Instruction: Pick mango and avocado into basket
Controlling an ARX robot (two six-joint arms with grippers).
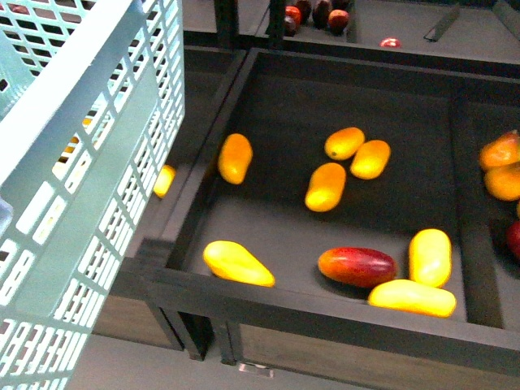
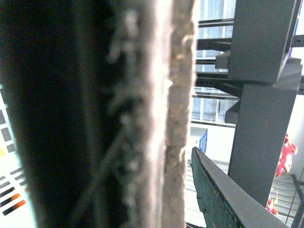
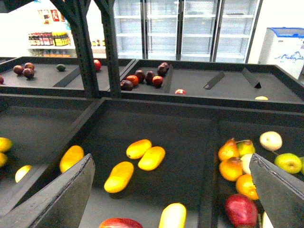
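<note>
The pale teal slotted basket (image 1: 89,187) fills the left of the front view, raised and tilted beside the black bins. In the left wrist view my left gripper (image 2: 159,190) is shut on the basket's blurred grey-brown handle (image 2: 175,118); one dark finger (image 2: 223,194) shows beside it. Several yellow-orange mangoes lie in the middle bin, among them three mangoes (image 1: 325,186) (image 3: 118,176) near its centre. My right gripper (image 3: 171,197) hangs open above that bin with nothing between its fingers (image 3: 61,194). A small green oval fruit (image 3: 61,67), the avocado as far as I can tell, lies in a far left bin.
A red-and-orange mango (image 1: 357,266) lies near the bin's front wall (image 1: 325,313). The bin to the right holds mixed pears, oranges and apples (image 3: 237,166). Dark red fruits (image 3: 142,78) sit in the back bins. Black shelf posts (image 3: 80,47) rise behind, with fridges (image 3: 190,23) beyond.
</note>
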